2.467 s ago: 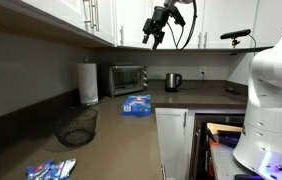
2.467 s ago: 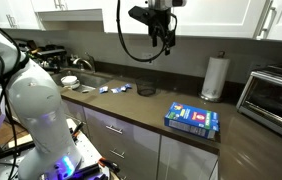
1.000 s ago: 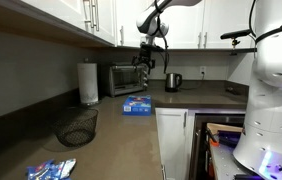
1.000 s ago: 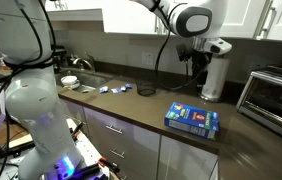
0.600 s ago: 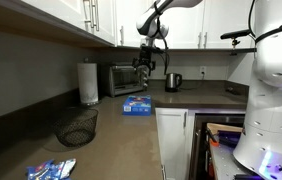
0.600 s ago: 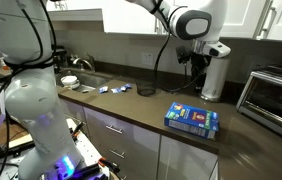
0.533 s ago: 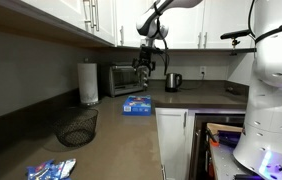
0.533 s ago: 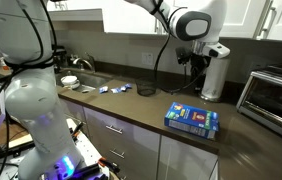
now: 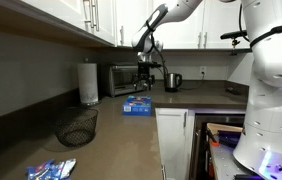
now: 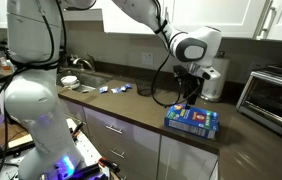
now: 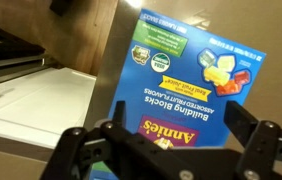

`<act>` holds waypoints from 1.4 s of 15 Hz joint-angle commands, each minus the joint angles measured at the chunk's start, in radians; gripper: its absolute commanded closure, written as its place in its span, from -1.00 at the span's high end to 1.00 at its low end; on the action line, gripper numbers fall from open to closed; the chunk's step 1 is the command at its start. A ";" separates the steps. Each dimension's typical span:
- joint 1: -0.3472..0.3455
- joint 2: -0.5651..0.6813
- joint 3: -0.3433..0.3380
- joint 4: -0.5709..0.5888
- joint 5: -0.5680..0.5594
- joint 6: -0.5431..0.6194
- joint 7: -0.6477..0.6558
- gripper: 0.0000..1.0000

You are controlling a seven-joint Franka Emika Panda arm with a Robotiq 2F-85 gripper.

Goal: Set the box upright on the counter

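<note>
A blue Annie's box [image 9: 136, 104] lies flat on the dark counter near its front edge; it also shows in an exterior view [image 10: 192, 120]. My gripper [image 9: 146, 86] hangs just above the box, also seen in an exterior view [image 10: 184, 99]. In the wrist view the box [image 11: 186, 70] fills the middle, printed face up. The gripper [image 11: 179, 125] is open, with its two black fingers [image 11: 243, 120] spread on either side of the box's near end. The fingers do not touch the box.
A toaster oven [image 9: 123, 78] and a paper towel roll [image 9: 89, 83] stand behind the box against the wall. A kettle [image 9: 172, 81] stands further along. A wire basket [image 9: 77, 126] and blue packets [image 9: 51, 170] lie nearer the camera. A sink [image 10: 81, 80] and a small bowl [image 10: 146, 90] are off to one side.
The arm has come down from up by the cabinets to just over the box. The box has not moved.
</note>
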 commanded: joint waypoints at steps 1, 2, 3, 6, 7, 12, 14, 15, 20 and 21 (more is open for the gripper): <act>-0.037 0.080 0.040 0.030 0.090 0.042 -0.031 1.00; -0.042 0.098 0.051 0.031 0.117 0.060 -0.043 1.00; -0.046 0.109 0.061 0.028 0.137 0.077 -0.054 1.00; -0.051 0.152 0.084 0.024 0.161 0.116 -0.073 1.00; -0.050 0.161 0.090 0.019 0.160 0.123 -0.077 1.00; -0.037 0.145 0.104 -0.031 0.145 0.101 -0.070 1.00; -0.029 0.118 0.109 -0.063 0.143 0.103 -0.068 1.00; -0.022 0.103 0.110 -0.083 0.137 0.104 -0.063 1.00; 0.007 0.038 0.123 -0.187 0.127 0.103 -0.054 1.00; 0.014 0.024 0.127 -0.209 0.127 0.101 -0.057 1.00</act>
